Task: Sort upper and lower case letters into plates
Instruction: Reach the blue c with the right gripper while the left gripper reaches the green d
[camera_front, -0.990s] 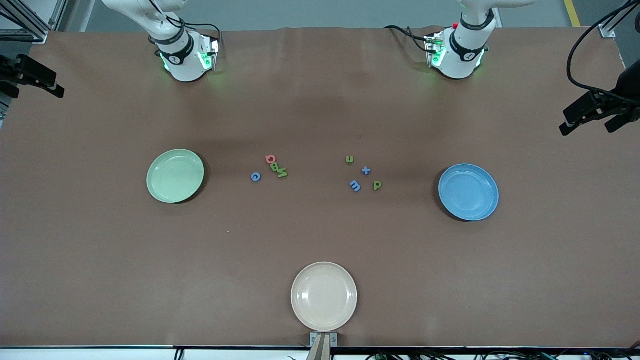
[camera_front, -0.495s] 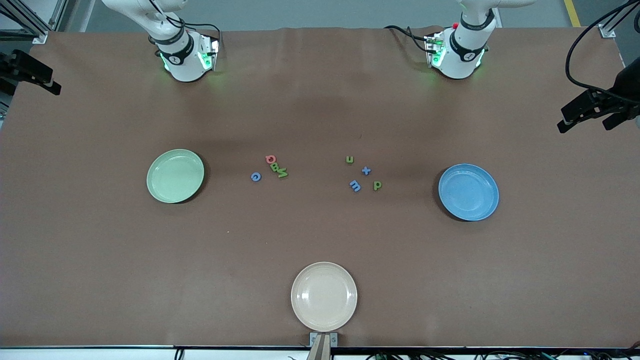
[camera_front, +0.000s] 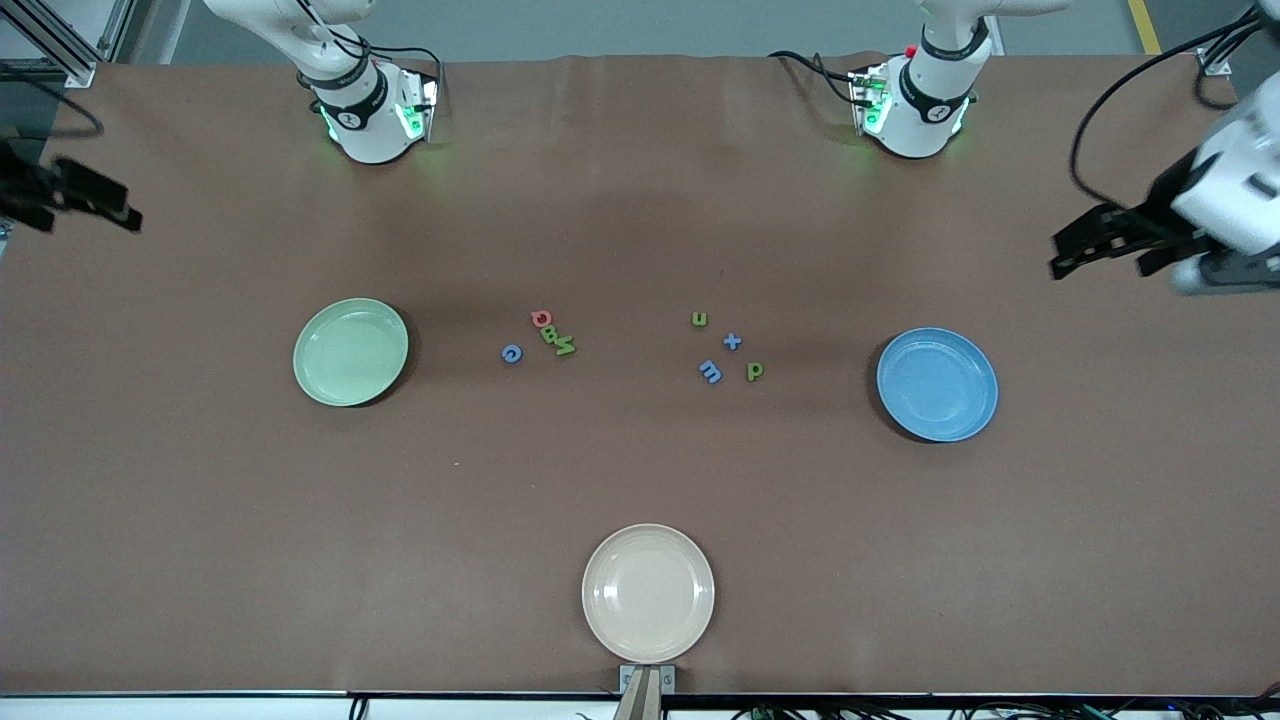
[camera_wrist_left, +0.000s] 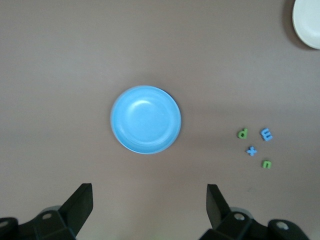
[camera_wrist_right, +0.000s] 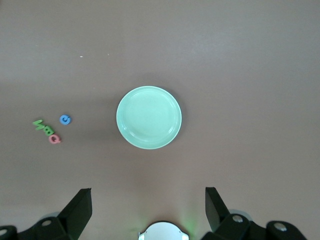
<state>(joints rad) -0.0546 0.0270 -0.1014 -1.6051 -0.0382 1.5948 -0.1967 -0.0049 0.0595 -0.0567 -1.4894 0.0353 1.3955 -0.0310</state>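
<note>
Four letters lie mid-table toward the right arm's end: red (camera_front: 541, 319), two green (camera_front: 550, 334) (camera_front: 565, 348), blue (camera_front: 511, 353). Four more lie toward the left arm's end: green (camera_front: 699, 319), blue (camera_front: 732, 341), blue (camera_front: 710, 372), green (camera_front: 755, 371). The light green plate (camera_front: 350, 352) and blue plate (camera_front: 937, 384) are empty. My left gripper (camera_front: 1100, 262) hangs open and empty high over the table edge beside the blue plate (camera_wrist_left: 145, 119). My right gripper (camera_front: 85, 215) hangs open and empty high over the opposite edge, with the green plate (camera_wrist_right: 149, 117) below it.
A cream-beige plate (camera_front: 648, 593) sits empty at the table edge nearest the front camera. The two arm bases (camera_front: 370, 115) (camera_front: 915, 105) stand along the farthest edge. The right wrist view shows its own base (camera_wrist_right: 162, 232) between the fingers.
My left gripper has swung inward over the table edge, with more of its white wrist now showing. My right gripper has shifted slightly inward. Letters and plates have not moved.
</note>
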